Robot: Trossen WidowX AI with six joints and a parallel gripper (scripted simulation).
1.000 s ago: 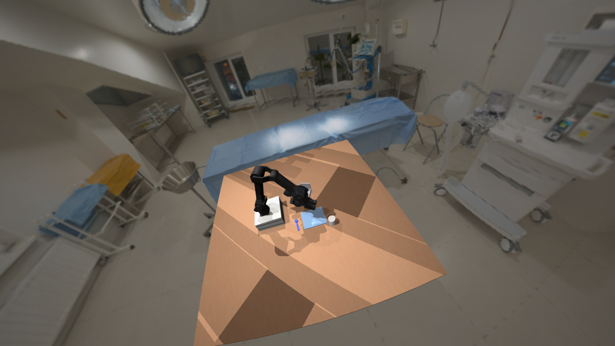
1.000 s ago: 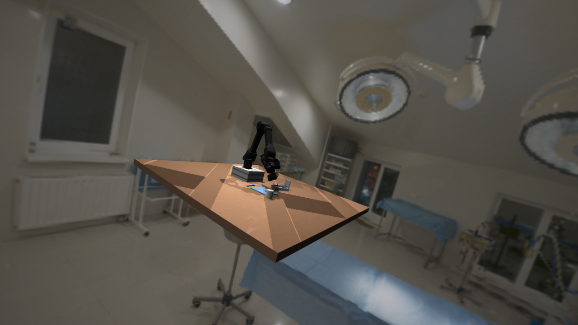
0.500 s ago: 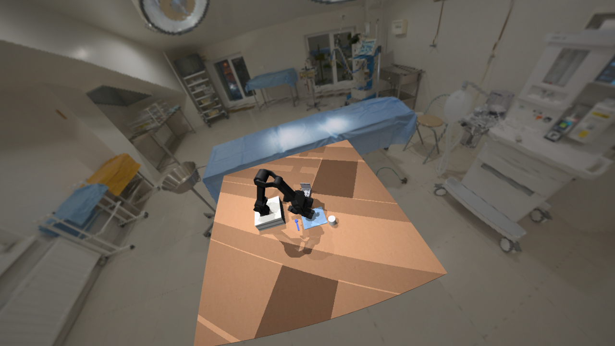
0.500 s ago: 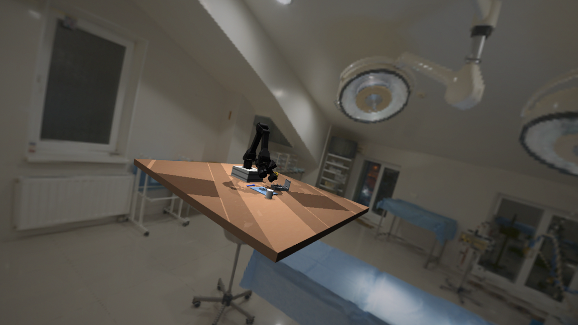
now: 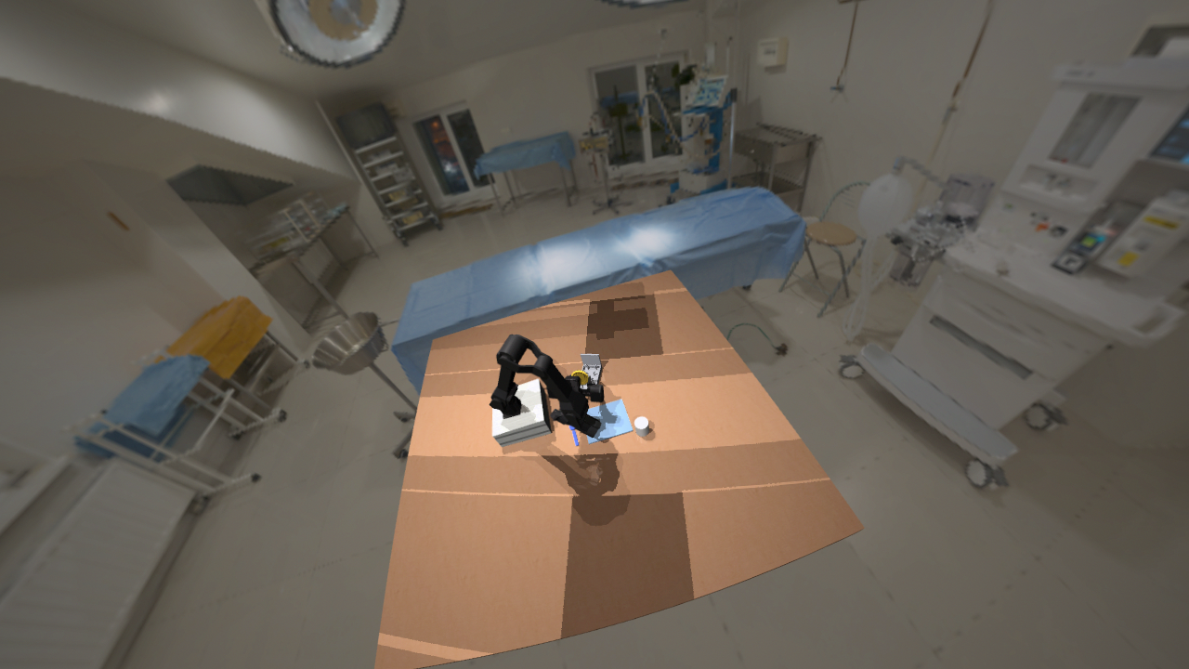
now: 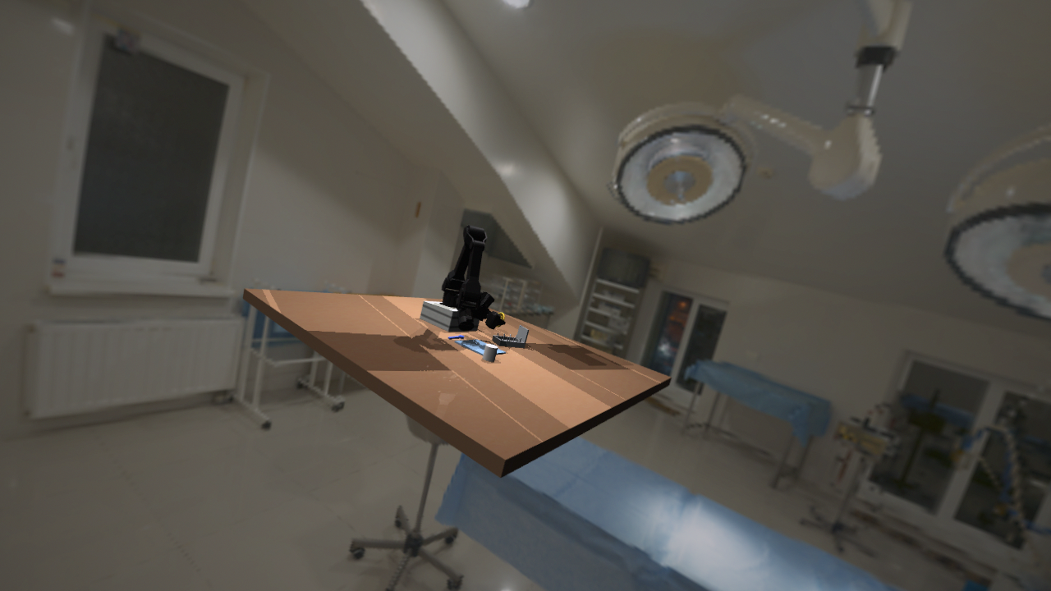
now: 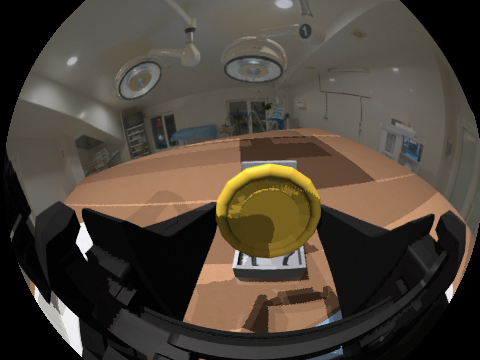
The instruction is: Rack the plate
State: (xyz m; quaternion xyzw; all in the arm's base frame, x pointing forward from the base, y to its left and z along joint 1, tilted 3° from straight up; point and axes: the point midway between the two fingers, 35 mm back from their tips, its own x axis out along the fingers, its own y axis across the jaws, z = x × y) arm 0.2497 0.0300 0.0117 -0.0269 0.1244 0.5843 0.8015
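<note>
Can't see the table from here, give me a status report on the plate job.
Gripper shut on yellow plate. Plate upright, short of dish rack. Nothing between.

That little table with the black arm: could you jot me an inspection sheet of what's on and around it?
Surface: brown wooden table top, lit and shadowed patches.
Job's things: round yellow plate held upright in the air; grey dish rack beyond it, slots unfilled as far as visible.
Clutter: light blue mat, small white cup, blue utensil.
Grippers: black gripper shut on the plate's edges.
Cables: nothing seen.
Surroundings: operating room, blue-draped bed, ceiling lamps.
</note>
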